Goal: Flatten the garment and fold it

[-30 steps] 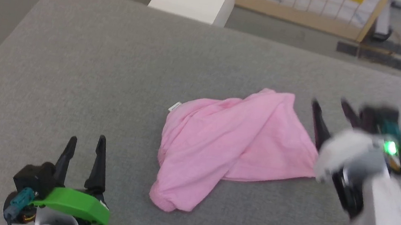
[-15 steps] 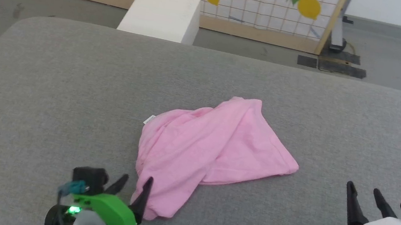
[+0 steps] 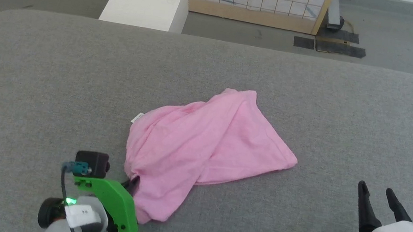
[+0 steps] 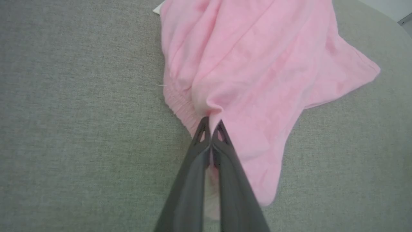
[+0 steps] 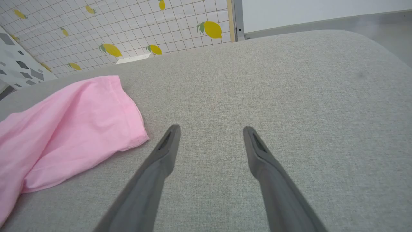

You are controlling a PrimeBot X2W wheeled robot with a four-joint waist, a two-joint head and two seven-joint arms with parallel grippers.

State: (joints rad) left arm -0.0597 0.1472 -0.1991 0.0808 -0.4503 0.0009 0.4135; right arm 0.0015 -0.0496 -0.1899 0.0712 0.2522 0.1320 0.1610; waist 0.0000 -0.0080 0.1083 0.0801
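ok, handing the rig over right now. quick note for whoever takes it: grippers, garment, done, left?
Left gripper: shut on a pinch of the garment, beside the gathered waistband at its near-left edge.
Right gripper: open, empty, over the bare grey padded surface, to the right of the garment and apart from it.
Garment: bunched in a creased heap mid-surface, white label poking out at the left.
Done: the left grasp, nothing more.
Left: a second grasp with the right, spread it flat, then fold.
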